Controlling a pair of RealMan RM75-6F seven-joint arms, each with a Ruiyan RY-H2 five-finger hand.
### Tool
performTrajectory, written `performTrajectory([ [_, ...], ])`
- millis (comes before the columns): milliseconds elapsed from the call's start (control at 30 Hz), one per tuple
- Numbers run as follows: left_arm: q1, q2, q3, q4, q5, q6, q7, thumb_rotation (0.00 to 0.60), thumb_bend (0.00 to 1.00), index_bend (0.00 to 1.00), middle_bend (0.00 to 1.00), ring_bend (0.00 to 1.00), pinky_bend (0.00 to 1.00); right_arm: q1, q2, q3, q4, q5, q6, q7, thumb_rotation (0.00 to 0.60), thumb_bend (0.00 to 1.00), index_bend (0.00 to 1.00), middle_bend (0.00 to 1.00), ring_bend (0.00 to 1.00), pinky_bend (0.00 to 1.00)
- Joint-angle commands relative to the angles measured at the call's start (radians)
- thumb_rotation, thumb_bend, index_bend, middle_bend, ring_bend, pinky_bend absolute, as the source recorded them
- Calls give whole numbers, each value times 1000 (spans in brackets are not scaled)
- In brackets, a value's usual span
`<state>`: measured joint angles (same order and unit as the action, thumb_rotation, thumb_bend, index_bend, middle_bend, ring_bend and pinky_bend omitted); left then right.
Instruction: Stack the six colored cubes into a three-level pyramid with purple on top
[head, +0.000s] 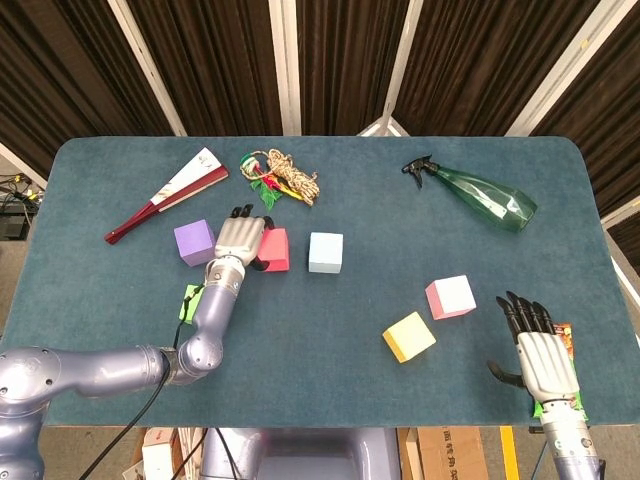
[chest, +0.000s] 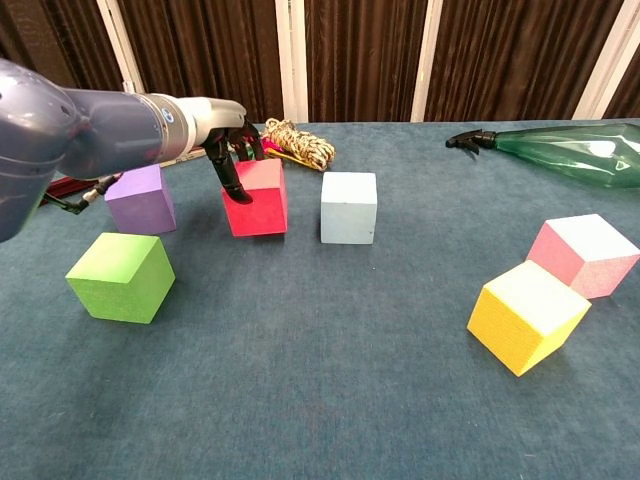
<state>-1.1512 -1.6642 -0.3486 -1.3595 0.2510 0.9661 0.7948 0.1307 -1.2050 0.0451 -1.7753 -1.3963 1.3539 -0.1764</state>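
My left hand (head: 240, 240) grips the red cube (head: 275, 250) from its left side and top; in the chest view the hand (chest: 232, 165) holds the red cube (chest: 262, 200) slightly tilted. The purple cube (head: 194, 242) sits just left of it, the light blue cube (head: 325, 252) just right. The green cube (chest: 120, 276) lies nearer the front left, mostly hidden by my arm in the head view. Pink (head: 450, 297) and yellow (head: 408, 336) cubes sit close together at the right. My right hand (head: 545, 355) rests open at the front right edge, holding nothing.
A folded fan (head: 165, 195) and a coil of rope (head: 280, 178) lie at the back left. A green spray bottle (head: 480, 198) lies at the back right. A small packet (head: 565, 340) sits by my right hand.
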Motion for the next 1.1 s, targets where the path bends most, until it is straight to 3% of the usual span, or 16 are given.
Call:
performTrajectory([
  [33, -10, 9, 4, 6, 5, -32, -2, 600, 388, 332, 335, 0, 0, 0, -1, 0, -1, 2, 0, -4, 600, 250, 58, 30, 16, 47],
  [1100, -49, -94, 29, 155, 75, -58, -54, 600, 381, 306, 325, 0, 0, 4, -4, 5, 1, 21, -5, -8, 600, 250, 58, 30, 16, 46],
])
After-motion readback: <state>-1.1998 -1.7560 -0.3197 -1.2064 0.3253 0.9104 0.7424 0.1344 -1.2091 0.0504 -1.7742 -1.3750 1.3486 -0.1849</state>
